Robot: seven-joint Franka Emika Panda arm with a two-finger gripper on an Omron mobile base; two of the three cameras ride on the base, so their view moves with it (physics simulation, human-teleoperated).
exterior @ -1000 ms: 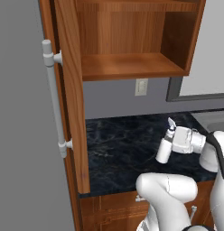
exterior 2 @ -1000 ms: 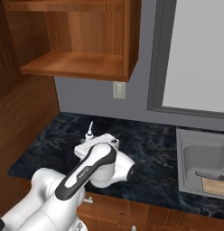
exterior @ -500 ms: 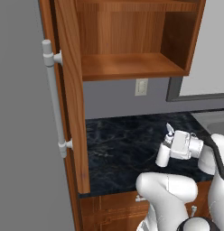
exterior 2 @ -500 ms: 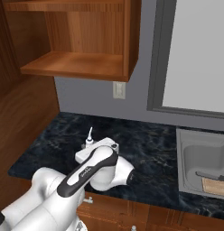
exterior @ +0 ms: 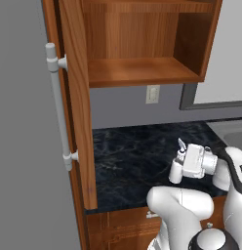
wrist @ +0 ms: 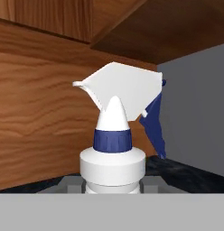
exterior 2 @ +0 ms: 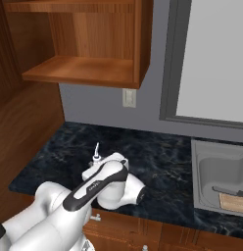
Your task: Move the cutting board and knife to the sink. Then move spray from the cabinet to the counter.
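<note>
The spray bottle [exterior: 176, 169] is white with a blue collar and stands upright, held low over the black counter [exterior: 128, 166]. The wall cabinet [exterior: 142, 49] is open. In the sink [exterior 2: 219, 179] lie the cutting board [exterior 2: 233, 202] and the dark knife [exterior 2: 230, 191].

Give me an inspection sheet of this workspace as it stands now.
Surface: black marble-look counter, bare where visible.
Job's things: small white plastic spray bottle upright, low over the counter; light-tan wooden cutting board and dark knife in grey metal sink; reddish-brown wall cabinet open, shelf bare.
Clutter: nothing seen.
Gripper: gripper shut on the bottle.
Cables: nothing seen.
Surroundings: wall outlet, window frame.
</note>
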